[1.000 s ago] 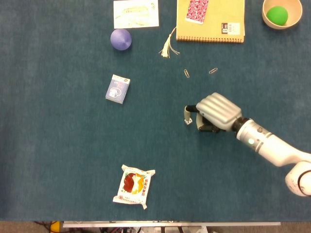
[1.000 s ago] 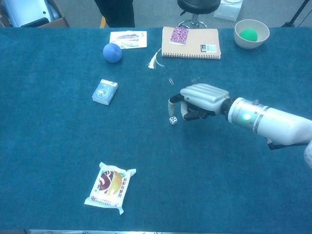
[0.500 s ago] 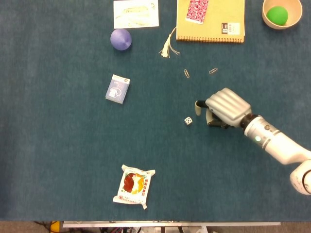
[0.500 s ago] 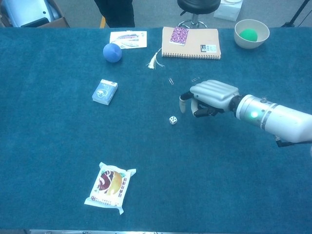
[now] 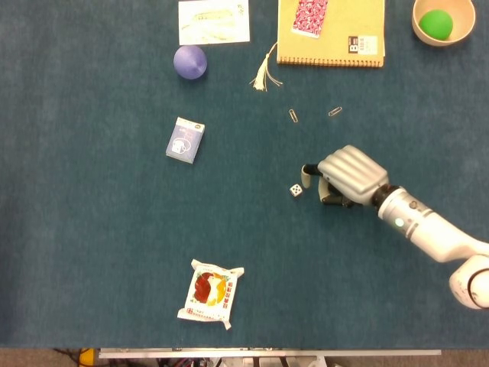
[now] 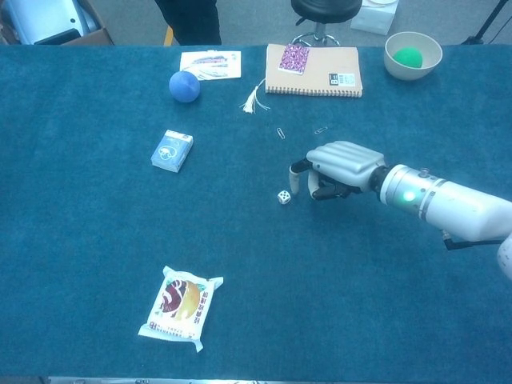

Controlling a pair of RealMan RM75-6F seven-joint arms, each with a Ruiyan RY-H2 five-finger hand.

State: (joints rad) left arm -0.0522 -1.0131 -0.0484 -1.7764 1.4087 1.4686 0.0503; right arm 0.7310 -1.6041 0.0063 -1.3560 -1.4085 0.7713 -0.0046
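1. The die (image 5: 295, 190) is seen lying free on the blue table (image 5: 92, 252), just beside the fingertips of the right hand (image 5: 345, 176) and not touching them.
2. The fingers (image 6: 295, 178) are curled downward with nothing held in them; judged from this, the die is not picked up.
3. Two paper clips (image 5: 294, 115) are found a little beyond the hand, and a small card box (image 5: 185, 140) well apart.
4. In the chest view, the gap between the die (image 6: 283, 197) and the hand (image 6: 340, 168) is shown clearly; the head view shows it too.
5. The left hand is not shown.
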